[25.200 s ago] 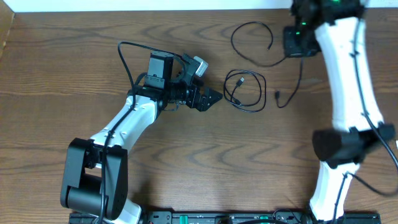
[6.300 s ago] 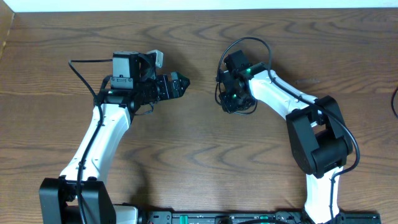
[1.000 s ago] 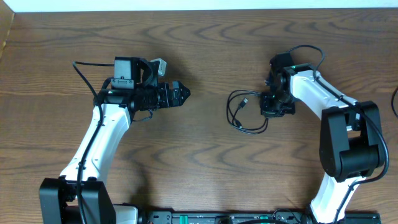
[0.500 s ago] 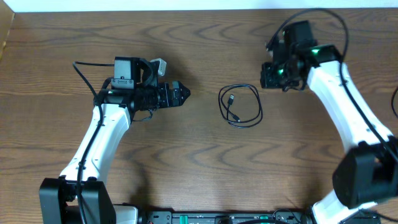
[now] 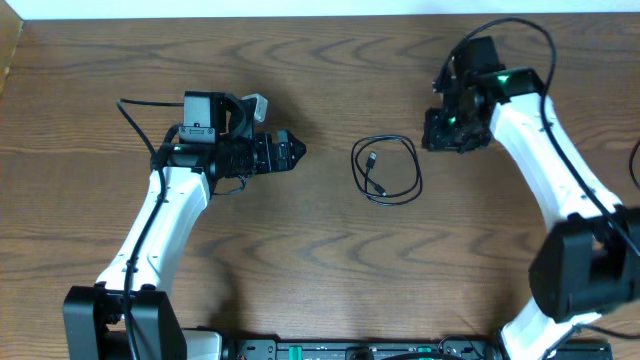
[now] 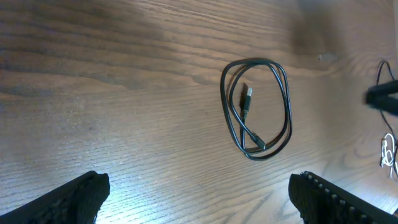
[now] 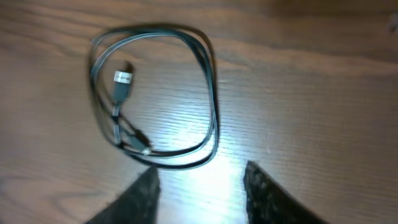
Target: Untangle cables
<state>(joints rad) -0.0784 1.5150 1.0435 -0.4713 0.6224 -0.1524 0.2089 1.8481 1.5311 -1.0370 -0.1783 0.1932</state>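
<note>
**Wooden table, two robot arms, one coiled black cable between them**

Dark brown wood grain covers the table [image 5: 300, 260] from edge to edge in the overhead view, with a pale strip along the top edge. Two white and black robot arms reach in from the bottom edge, one on each side.

The left gripper [image 5: 292, 152] sits left of centre and points right, toward the middle of the table. In the left wrist view its two dark fingers [image 6: 78, 199] stand at the bottom corners, spread wide. Only bare wood shows between them, so they grasp nothing.

The black cable [image 5: 417, 178] lies flat on the table near the centre, between the two grippers and touching neither. It is coiled into one loose oval loop of doubled strands. Its small plug end [image 6: 247, 94] lies inside the loop, and the left wrist view shows the whole cable [image 6: 287, 109] ahead of the fingers, well apart from them.

The right gripper [image 5: 438, 138] hangs just right of the loop and slightly farther from the arm bases. In the right wrist view, which is slightly blurred, its fingers [image 7: 142, 198] are parted with lit wood in the gap. They are released and hold nothing. The cable [image 7: 213, 106] lies just ahead of the fingertips, not touching them.

A thin white cord [image 6: 388, 152] shows at the right edge of the left wrist view, cut off by the frame. A second black cord [image 5: 634, 165] curves in at the right edge of the overhead view.
</note>
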